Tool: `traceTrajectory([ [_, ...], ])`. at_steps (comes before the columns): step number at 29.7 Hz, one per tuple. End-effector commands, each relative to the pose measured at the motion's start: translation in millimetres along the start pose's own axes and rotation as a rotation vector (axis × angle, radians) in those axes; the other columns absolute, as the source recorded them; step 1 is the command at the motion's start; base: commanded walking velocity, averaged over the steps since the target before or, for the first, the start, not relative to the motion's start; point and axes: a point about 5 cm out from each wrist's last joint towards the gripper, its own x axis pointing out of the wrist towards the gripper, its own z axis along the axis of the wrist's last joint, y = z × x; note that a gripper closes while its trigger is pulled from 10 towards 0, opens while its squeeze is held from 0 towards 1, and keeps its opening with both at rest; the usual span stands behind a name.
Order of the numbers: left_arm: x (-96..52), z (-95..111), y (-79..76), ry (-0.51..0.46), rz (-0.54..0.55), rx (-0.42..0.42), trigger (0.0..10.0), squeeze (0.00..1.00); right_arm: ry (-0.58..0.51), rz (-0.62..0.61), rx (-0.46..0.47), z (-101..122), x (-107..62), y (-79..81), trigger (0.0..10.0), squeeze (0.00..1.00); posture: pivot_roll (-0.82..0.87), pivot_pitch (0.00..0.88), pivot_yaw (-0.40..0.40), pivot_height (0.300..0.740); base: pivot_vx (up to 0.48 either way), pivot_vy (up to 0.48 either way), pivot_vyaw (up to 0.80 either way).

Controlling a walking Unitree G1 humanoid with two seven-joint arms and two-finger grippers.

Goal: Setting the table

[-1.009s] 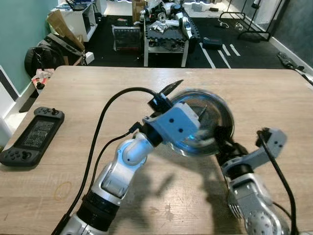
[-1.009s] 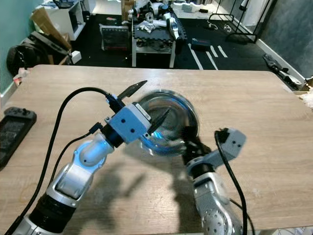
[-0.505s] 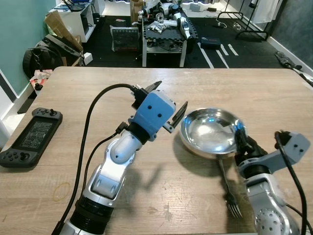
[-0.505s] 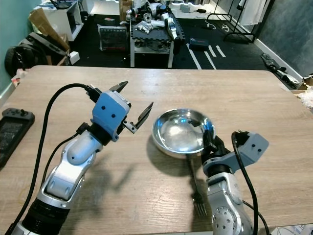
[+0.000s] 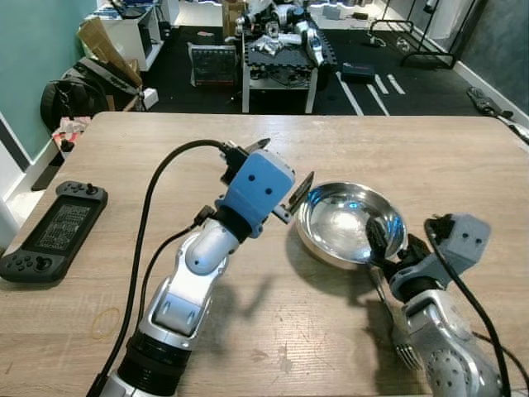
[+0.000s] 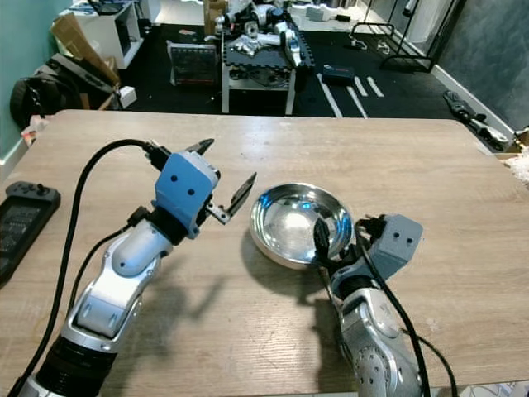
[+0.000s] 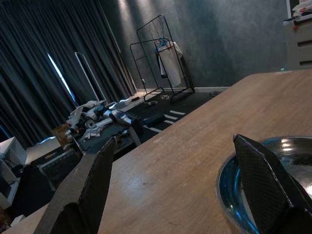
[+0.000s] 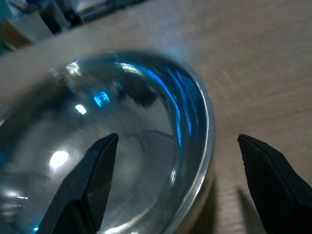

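Since half a second ago, the right gripper (image 5: 388, 240) has shifted from the bowl's right side onto its near rim, while the left arm has hardly changed position.

Wooden table (image 5: 463, 165): occupies most of the frame from centre to bottom edge.

Steel bowl (image 5: 343, 215): upright on the table, right of centre; the rim sits level.

Left gripper (image 5: 281, 169): at frame centre, raised above the table just left of the bowl. Fingers spread wide, holding nothing; one fingertip is close to the bowl's left rim.

Right gripper: at lower right, over the bowl's near right rim. Fingers spread wide, empty; one finger (image 8: 100, 178) hangs over the bowl's interior, the other (image 8: 270, 187) outside it.

Game controller (image 5: 54, 227): at the left edge of the table, well apart from the bowl.

Fork (image 5: 397, 343): on the table near the bottom right, tines toward the near edge, partly hidden by the right arm.
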Motion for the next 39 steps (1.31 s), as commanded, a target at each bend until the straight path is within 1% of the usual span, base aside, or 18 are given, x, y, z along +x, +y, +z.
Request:
traceTrajectory([
  [1,-0.4,1.9,0.2,-0.005,-0.002,-0.005,10.0,0.00,0.084,-0.027,-0.023,-11.1,0.6,-3.5,9.3,0.00,0.04,0.170,0.072,0.740,0.000,0.000,0.00],
  [3,-0.4,1.9,0.2,-0.005,-0.002,-0.005,10.0,0.00,0.084,-0.027,-0.023,-11.1,0.6,-3.5,9.3,0.00,0.04,0.170,0.072,0.740,0.000,0.000,0.00],
  [5,-0.3,2.1,0.1,-0.003,0.001,-0.005,10.0,0.00,0.137,-0.013,-0.010,-14.1,1.5,-4.5,0.0,0.00,0.04,0.165,0.065,0.740,0.000,0.000,0.00],
  [7,-0.3,2.2,-0.1,-0.003,0.002,-0.005,10.0,0.00,0.166,0.001,0.006,-16.4,1.4,-4.7,0.0,0.00,0.04,0.163,0.061,0.740,0.000,0.000,0.00],
  [10,-0.7,2.7,-0.7,-0.002,0.006,-0.007,10.0,0.00,0.229,0.026,0.074,-25.3,-1.3,-4.3,0.0,0.00,0.04,0.162,0.058,0.740,0.000,0.000,0.00],
  [12,-0.7,2.7,-0.7,-0.002,0.006,-0.007,10.0,0.00,0.229,0.026,0.074,-25.3,-1.3,-4.3,0.0,0.00,0.04,0.162,0.058,0.740,0.000,0.000,0.00],
  [13,-0.9,2.7,-0.8,-0.001,0.006,-0.007,10.0,0.00,0.244,0.032,0.094,-27.8,-2.4,-4.0,0.0,0.00,0.04,0.162,0.057,0.740,0.000,0.000,0.00],
  [17,-1.4,2.2,-0.5,0.000,0.008,-0.007,10.0,0.00,0.247,0.029,0.135,-29.8,-4.3,-4.8,0.0,0.00,0.03,0.160,0.058,0.740,0.000,0.000,0.00],
  [20,-1.6,1.5,-0.1,0.001,0.009,-0.005,10.0,0.00,0.216,0.031,0.210,-25.8,-4.8,-5.7,0.0,0.00,0.03,0.158,0.058,0.740,0.000,0.000,0.00],
  [24,-1.5,1.5,-0.2,0.001,0.008,-0.006,10.0,0.00,0.202,0.041,0.234,-22.9,-4.7,-5.5,0.0,0.00,0.03,0.158,0.058,0.740,0.000,0.000,0.00],
  [30,-1.5,0.6,-1.0,0.006,0.008,-0.006,10.0,0.00,0.135,0.059,0.312,-12.8,-4.5,-4.2,0.0,0.00,0.03,0.158,0.057,0.740,0.000,0.000,0.00],
  [32,-2.2,-0.6,-0.5,0.017,0.017,-0.016,10.0,0.00,0.077,0.044,0.369,-6.1,-4.4,-6.4,0.0,0.00,0.03,0.158,0.057,0.740,0.000,0.000,0.00],
  [33,-2.2,-0.6,-0.5,0.017,0.017,-0.016,10.0,0.00,0.077,0.044,0.369,-6.1,-4.4,-6.4,0.0,0.00,0.03,0.158,0.057,0.740,0.000,0.000,0.00],
  [35,-2.5,-1.9,3.0,0.034,0.043,-0.053,10.0,0.00,0.006,0.001,0.440,1.6,-4.7,-12.2,0.0,0.00,0.04,0.163,0.060,0.740,0.000,0.000,0.00],
  [36,-2.5,-1.9,3.0,0.034,0.043,-0.053,10.0,0.00,0.006,0.001,0.440,1.6,-4.7,-12.2,0.0,0.00,0.04,0.163,0.060,0.740,0.000,0.000,0.00],
  [37,-2.5,-3.0,7.0,0.051,0.071,-0.095,10.0,0.00,-0.064,-0.041,0.503,9.1,-5.4,-18.7,0.0,0.00,0.04,0.165,0.062,0.740,0.000,0.000,0.00],
  [38,-2.5,-3.0,7.0,0.051,0.071,-0.095,10.0,0.00,-0.064,-0.041,0.503,9.1,-5.4,-18.7,0.0,0.00,0.04,0.165,0.062,0.740,0.000,0.000,0.00],
  [39,-3.3,-5.4,11.9,0.083,0.102,-0.147,10.0,0.00,-0.143,-0.087,0.568,18.1,-7.0,-26.8,0.0,0.00,0.04,0.168,0.065,0.740,0.000,0.000,0.00],
])
